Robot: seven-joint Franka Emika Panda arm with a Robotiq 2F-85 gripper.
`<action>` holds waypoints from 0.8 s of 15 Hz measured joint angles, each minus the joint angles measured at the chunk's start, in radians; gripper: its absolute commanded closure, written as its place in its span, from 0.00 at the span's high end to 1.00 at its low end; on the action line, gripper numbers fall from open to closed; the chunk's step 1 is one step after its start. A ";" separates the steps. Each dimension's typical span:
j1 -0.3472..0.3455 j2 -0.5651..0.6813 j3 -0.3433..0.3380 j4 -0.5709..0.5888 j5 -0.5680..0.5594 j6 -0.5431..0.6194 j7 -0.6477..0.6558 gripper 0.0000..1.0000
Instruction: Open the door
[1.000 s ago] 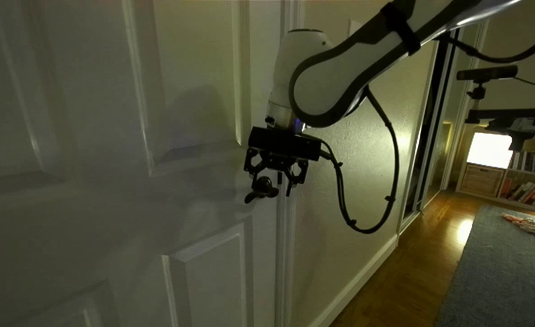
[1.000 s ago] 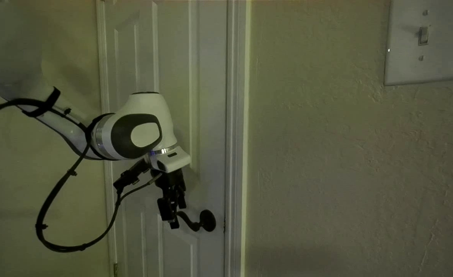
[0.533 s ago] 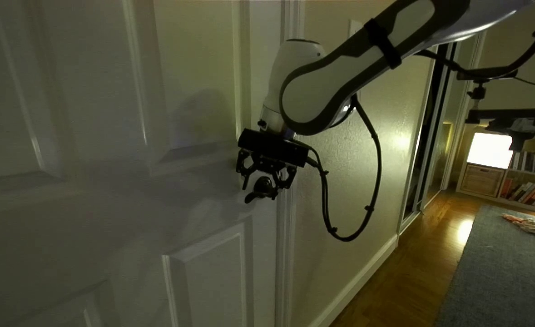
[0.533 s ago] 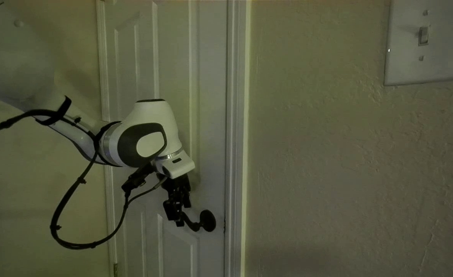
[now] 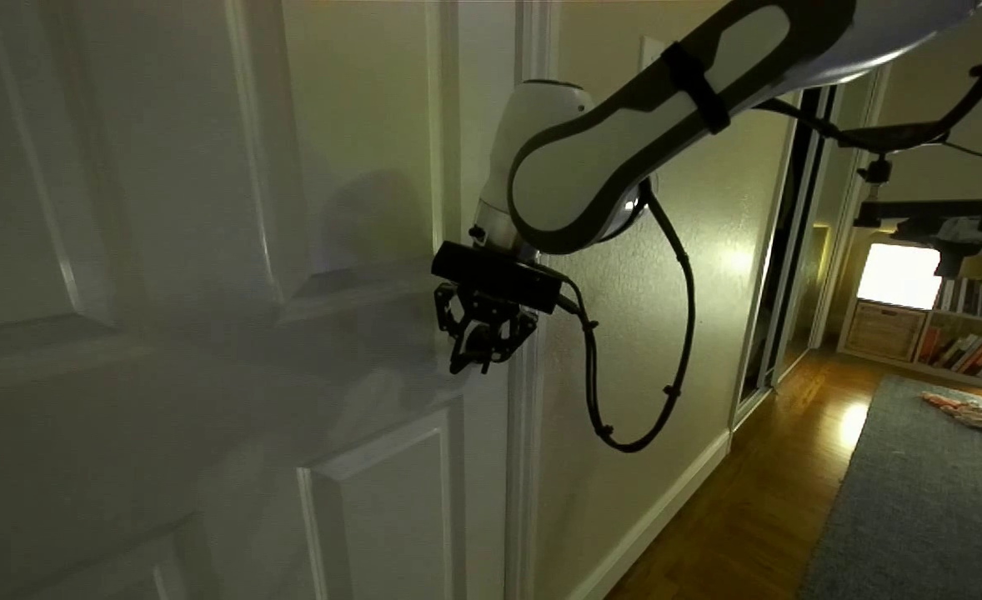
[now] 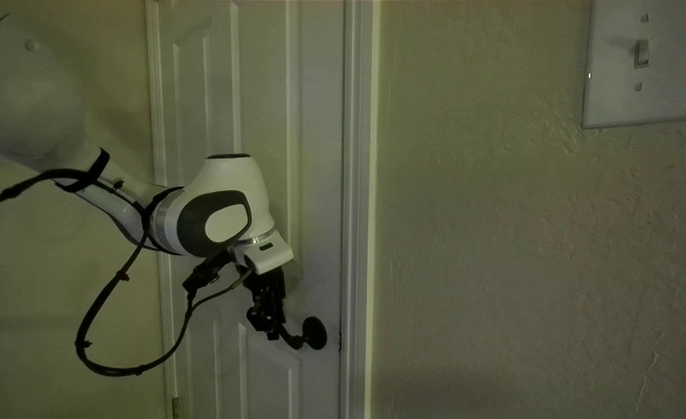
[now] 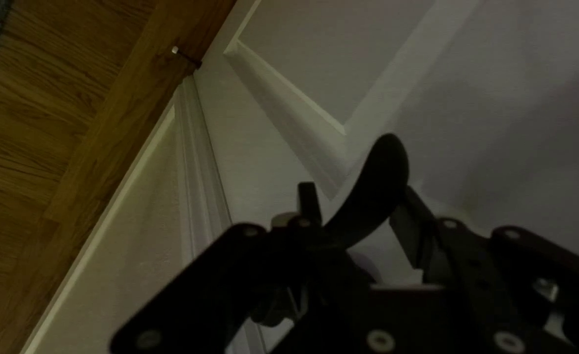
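Note:
The white panelled door (image 5: 207,400) stands flush with its frame in both exterior views. Its dark lever handle has a round base (image 6: 315,333) near the door's edge, and the lever (image 7: 385,167) curves up between my fingers in the wrist view. My gripper (image 5: 472,362) points down over the handle, one finger on each side, jaws partly drawn together. In the wrist view the right finger (image 7: 412,216) seems to meet the lever, while some space shows beside the tip of the left finger (image 7: 309,199). Darkness hides whether both sides press on it.
A textured cream wall (image 6: 483,233) with a light switch plate (image 6: 643,105) adjoins the door frame (image 6: 357,203). My arm's cable (image 5: 684,333) hangs in a loop. A small door stop (image 7: 186,56) sits low on the door, above wooden floor (image 7: 73,123).
The arm has come down and closer to the handle, left in one exterior view and right in another. The fingers have drawn together around the lever. Door and lever look unmoved.

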 measured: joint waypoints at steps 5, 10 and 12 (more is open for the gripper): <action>0.000 -0.002 0.000 -0.003 0.001 0.001 0.000 0.17; -0.004 0.005 0.006 0.000 0.001 0.003 -0.021 0.17; -0.007 0.011 0.009 0.003 0.002 0.005 -0.029 0.17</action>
